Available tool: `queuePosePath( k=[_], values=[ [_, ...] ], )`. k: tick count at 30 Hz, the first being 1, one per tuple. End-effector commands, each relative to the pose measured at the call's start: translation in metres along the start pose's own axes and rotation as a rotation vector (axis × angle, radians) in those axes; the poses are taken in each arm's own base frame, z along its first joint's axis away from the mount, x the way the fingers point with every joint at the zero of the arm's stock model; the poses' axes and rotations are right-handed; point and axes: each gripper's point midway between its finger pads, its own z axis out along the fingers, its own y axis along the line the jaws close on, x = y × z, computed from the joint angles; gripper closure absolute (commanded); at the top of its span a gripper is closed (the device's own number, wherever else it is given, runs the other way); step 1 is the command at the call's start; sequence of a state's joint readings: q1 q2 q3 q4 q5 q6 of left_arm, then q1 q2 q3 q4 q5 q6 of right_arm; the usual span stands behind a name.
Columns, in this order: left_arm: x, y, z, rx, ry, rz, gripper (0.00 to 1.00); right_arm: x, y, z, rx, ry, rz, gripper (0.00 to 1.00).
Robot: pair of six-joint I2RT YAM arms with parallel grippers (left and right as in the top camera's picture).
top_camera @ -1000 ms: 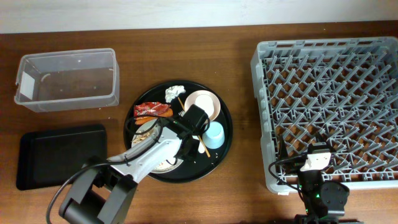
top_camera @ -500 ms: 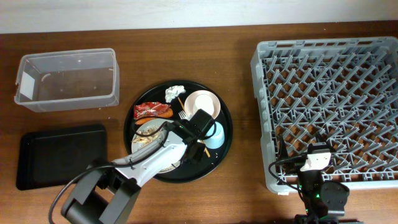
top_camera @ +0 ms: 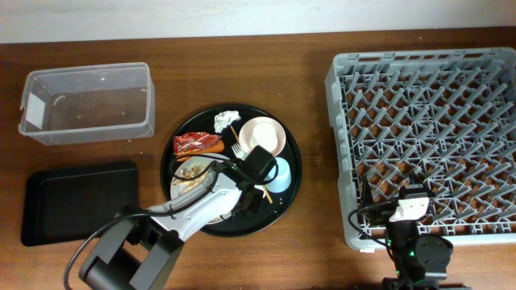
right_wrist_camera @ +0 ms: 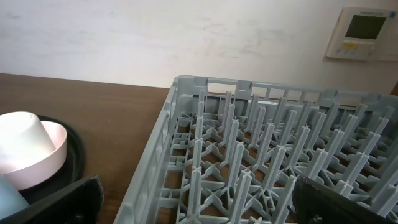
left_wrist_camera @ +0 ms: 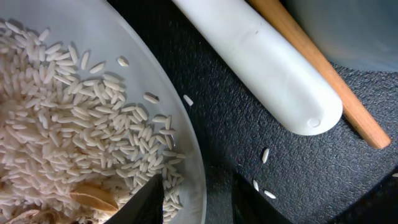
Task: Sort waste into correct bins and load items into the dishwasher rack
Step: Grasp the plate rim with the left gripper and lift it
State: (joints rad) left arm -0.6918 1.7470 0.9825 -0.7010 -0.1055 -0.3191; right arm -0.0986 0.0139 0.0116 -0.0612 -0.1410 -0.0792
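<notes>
A white plate (top_camera: 190, 171) with white rice (left_wrist_camera: 56, 118) and a brownish bone (left_wrist_camera: 93, 198) lies on the round black tray (top_camera: 292, 187). My left gripper (top_camera: 244, 184) is open, and its fingertips (left_wrist_camera: 198, 202) straddle the plate's right rim. The white fork handle (left_wrist_camera: 261, 68) and a wooden chopstick (left_wrist_camera: 323, 81) lie just beyond it, beside the light blue cup (top_camera: 279, 174). The pale pink bowl (top_camera: 262, 134) holds a cream cup (right_wrist_camera: 22, 134). A red wrapper (top_camera: 197, 143) and a white tissue (top_camera: 226, 120) lie at the tray's back. My right gripper (right_wrist_camera: 199, 211) is open and empty at the grey rack's (top_camera: 427, 137) front left corner.
A clear plastic tub (top_camera: 87, 103) stands at the back left, and a shallow black rectangular tray (top_camera: 76, 199) lies in front of it. Loose rice grains (left_wrist_camera: 264, 155) lie on the round tray. The rack fills the right side of the table.
My left gripper has moved a little forward and down to the plate's right rim. The right arm has not moved.
</notes>
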Motion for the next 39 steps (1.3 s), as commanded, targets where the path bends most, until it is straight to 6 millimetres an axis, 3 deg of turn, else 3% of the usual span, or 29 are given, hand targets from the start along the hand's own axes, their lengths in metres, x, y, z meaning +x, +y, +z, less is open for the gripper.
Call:
queuePosePath(
  k=[1,4,8,12,22,29,39],
  values=[
    [0.004,0.002,0.004,-0.011,0.008,-0.007,0.7,0.002,0.0,0.0,0.0,0.002,0.002,0.01],
    [0.003,0.002,0.003,-0.01,0.006,-0.008,0.85,0.002,0.0,0.0,0.0,0.002,0.002,0.01],
    [-0.001,0.0,0.0,-0.007,-0.003,-0.008,0.88,0.002,0.0,0.0,0.0,0.002,0.002,0.01],
    [-0.007,-0.001,-0.004,-0.006,-0.011,-0.009,0.99,0.002,0.0,0.0,0.0,0.002,0.002,0.01],
    [-0.015,-0.001,-0.012,-0.009,-0.021,-0.01,0.99,0.002,0.0,0.0,0.0,0.002,0.002,0.02],
    [-0.035,0.007,-0.04,-0.067,-0.048,-0.011,0.99,0.002,0.0,0.0,0.0,0.002,0.002,0.01],
    [-0.046,0.016,-0.068,-0.114,-0.074,-0.014,0.99,0.002,0.0,0.0,0.0,0.002,0.002,0.01]
  ],
)
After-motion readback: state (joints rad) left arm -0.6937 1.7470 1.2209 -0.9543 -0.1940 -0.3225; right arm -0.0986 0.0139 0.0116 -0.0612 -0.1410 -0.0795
